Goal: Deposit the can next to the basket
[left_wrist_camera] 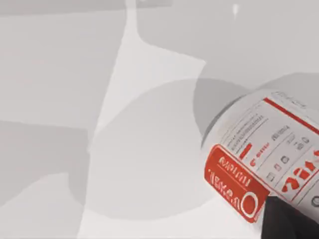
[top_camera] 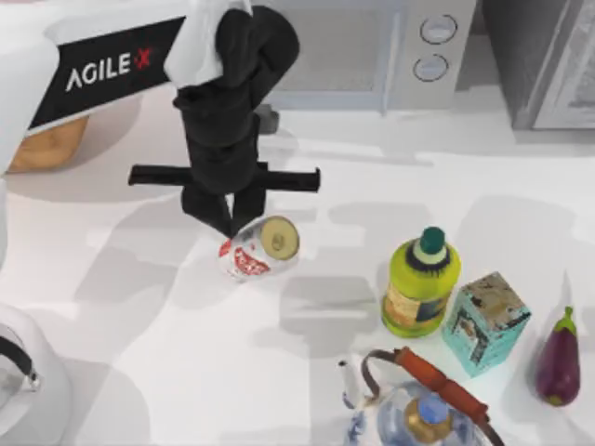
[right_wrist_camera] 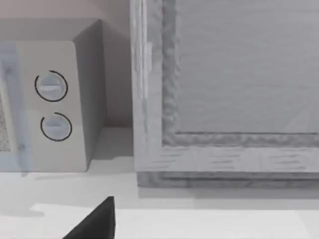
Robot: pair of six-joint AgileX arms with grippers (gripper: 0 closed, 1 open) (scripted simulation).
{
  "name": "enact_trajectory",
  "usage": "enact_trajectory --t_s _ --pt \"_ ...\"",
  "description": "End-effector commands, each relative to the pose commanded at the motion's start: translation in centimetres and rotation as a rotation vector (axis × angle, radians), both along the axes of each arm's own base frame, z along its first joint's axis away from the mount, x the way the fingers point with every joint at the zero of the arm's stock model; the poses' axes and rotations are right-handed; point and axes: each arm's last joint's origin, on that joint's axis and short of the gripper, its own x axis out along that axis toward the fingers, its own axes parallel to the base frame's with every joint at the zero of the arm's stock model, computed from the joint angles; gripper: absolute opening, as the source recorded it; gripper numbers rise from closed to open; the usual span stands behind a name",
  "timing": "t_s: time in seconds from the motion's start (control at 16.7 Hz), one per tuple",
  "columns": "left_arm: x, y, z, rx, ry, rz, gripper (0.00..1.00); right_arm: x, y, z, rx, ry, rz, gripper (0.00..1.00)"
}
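My left gripper (top_camera: pixel 234 221) is at the can (top_camera: pixel 259 247), tilted near table centre with its gold top toward the bottle (top_camera: pixel 420 284); grasp not yet done, carry to the basket (top_camera: pixel 46 141) at far left remains, right arm parked.

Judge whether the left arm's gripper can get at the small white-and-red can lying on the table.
Probably yes: the left gripper is already right at the small white-and-red can, nothing between them; the yellow-green bottle stands well apart.
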Motion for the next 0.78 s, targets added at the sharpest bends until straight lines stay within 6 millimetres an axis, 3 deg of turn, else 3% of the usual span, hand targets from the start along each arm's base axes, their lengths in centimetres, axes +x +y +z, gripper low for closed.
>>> enact_trajectory --t_s 0.24,0.78 --pt "-1.5 -2.7 0.5 -0.006 -0.013 0.061 0.00 0.0 0.0 0.0 0.000 0.000 0.000 1.00" --pt "-1.6 -2.8 0.0 -0.006 -0.012 0.065 0.00 0.0 0.0 0.0 0.000 0.000 0.000 1.00"
